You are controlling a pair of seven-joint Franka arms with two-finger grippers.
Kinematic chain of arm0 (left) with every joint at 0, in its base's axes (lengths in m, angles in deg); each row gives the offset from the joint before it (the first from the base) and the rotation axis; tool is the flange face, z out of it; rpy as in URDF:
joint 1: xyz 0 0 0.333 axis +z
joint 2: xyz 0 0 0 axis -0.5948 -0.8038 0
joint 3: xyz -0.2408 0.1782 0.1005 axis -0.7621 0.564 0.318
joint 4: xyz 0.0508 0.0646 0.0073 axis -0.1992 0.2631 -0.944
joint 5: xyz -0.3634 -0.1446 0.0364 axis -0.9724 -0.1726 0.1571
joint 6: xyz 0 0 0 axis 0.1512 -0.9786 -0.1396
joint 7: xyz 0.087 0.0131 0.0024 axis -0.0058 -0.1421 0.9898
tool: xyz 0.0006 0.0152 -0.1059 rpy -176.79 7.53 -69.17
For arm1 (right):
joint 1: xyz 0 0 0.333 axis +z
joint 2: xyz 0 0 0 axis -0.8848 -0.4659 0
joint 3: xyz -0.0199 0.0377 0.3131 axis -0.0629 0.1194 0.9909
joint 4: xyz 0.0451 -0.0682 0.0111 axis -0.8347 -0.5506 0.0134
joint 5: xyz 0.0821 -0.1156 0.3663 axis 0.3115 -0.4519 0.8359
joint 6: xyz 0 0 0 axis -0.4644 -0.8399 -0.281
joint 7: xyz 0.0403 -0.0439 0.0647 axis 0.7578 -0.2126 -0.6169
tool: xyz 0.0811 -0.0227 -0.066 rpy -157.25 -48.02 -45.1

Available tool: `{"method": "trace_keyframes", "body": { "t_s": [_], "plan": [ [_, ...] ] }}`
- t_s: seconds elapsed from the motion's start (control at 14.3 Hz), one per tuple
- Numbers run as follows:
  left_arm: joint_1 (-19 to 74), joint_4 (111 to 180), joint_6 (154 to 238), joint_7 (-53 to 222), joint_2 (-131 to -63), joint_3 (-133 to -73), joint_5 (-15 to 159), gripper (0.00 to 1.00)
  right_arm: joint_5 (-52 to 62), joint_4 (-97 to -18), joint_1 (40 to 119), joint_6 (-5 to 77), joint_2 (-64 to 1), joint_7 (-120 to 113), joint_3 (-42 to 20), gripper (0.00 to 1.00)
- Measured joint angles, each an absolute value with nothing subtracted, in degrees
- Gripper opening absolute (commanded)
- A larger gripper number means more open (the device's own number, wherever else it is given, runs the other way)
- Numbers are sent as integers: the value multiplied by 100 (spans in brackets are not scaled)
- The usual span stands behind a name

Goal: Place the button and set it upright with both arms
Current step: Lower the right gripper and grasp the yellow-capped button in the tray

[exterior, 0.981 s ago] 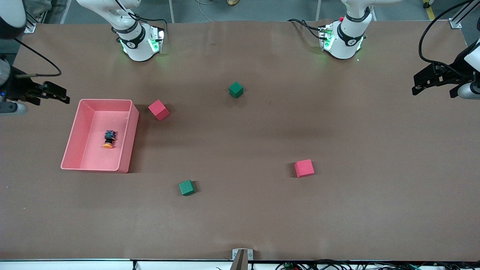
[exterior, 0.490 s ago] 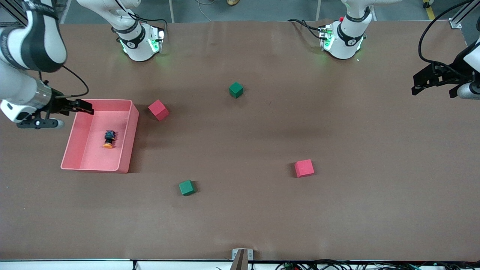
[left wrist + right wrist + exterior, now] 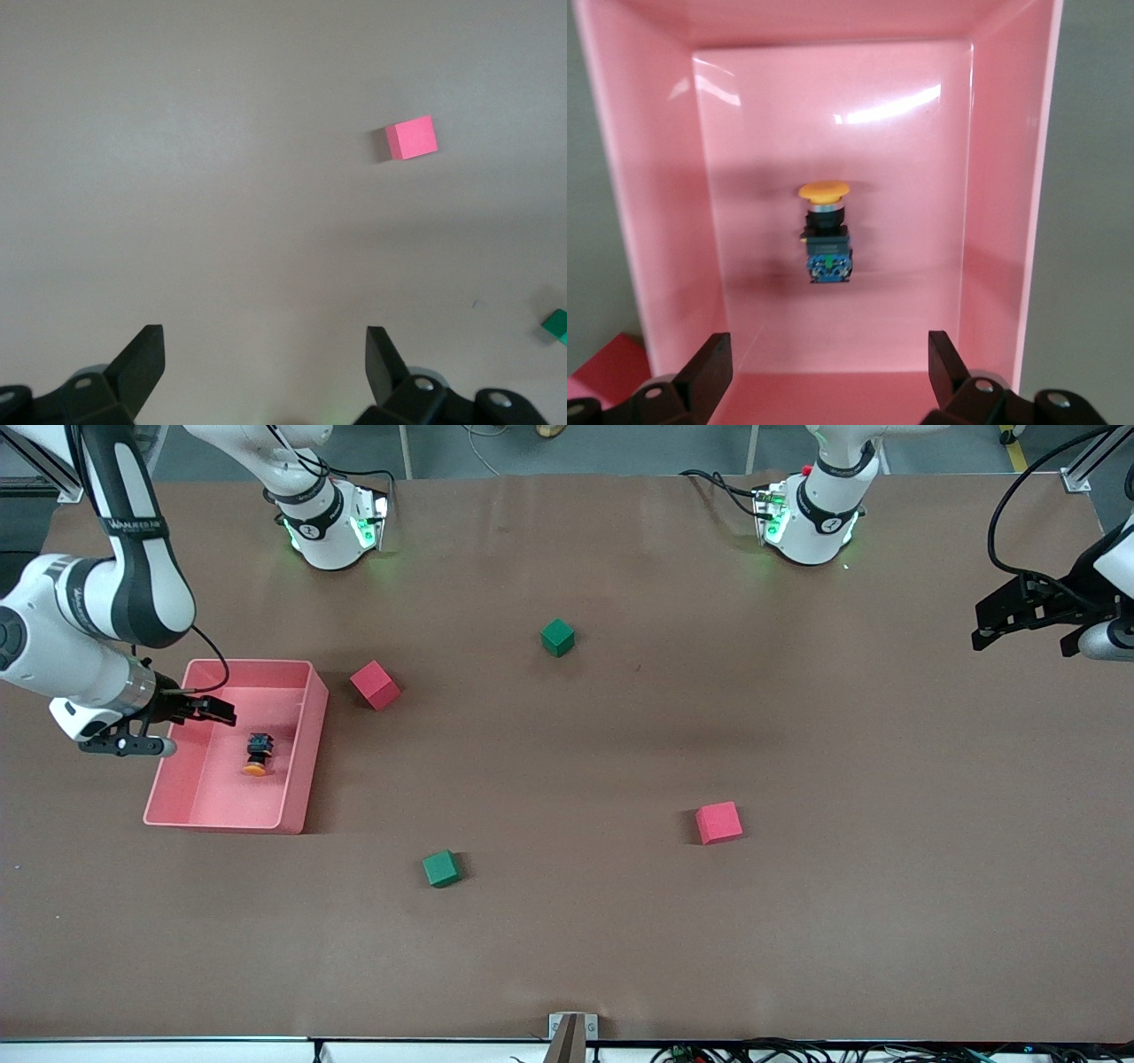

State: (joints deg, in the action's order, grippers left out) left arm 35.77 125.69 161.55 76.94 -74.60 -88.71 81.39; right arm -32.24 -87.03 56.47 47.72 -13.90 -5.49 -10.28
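Observation:
The button [image 3: 257, 755] lies on its side in the pink tray [image 3: 301, 766], its orange cap toward the front camera. In the right wrist view the button [image 3: 826, 232] lies mid-floor between the tray walls [image 3: 656, 177], orange cap [image 3: 824, 189] away from the fingers. My right gripper [image 3: 220, 710] is open and empty over the tray's end farther from the front camera, apart from the button; it also shows in the right wrist view [image 3: 828, 347]. My left gripper [image 3: 982, 631] is open and empty, waiting over the left arm's end of the table, with bare table under it in the left wrist view [image 3: 263, 341].
A red cube [image 3: 375, 684] sits beside the tray, its corner visible in the right wrist view [image 3: 602, 365]. A green cube [image 3: 557, 637] sits mid-table, another green cube [image 3: 441, 868] and red cube [image 3: 718, 822] nearer the front camera. The left wrist view shows a red cube [image 3: 411, 138] and a green cube [image 3: 556, 325].
My right arm has swung in from the table's end and brought its open gripper over the tray toward the button. The left arm and the button have not moved.

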Motion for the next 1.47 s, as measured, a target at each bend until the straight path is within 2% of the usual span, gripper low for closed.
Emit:
{"method": "trace_keyframes", "body": {
  "t_s": [0.28, 0.77, 0.91, 1.12, 1.47],
  "plan": [
    [3578, 12613, 16154, 7695, -7440, -8870, 8139, 100, -3224, -8925, 5642, 5464, -1883, -549, -1018, 97],
    [3576, 12800, 16150, 7836, -7217, -8877, 8139, 100, -3224, -9002, 5644, 6175, -2599, -551, -993, 97],
    [3576, 12812, 16151, 7837, -7217, -8877, 8139, 100, -3224, -9086, 5646, 6372, -2747, -552, -975, 93],
    [3576, 12822, 16151, 7837, -7217, -8877, 8139, 100, -3224, -9174, 5650, 6549, -2846, -553, -953, 76],
    [3576, 12824, 16151, 7837, -7216, -8877, 8139, 100, -3227, -9176, 5651, 6560, -2782, -664, -949, 25]
  ]
}}
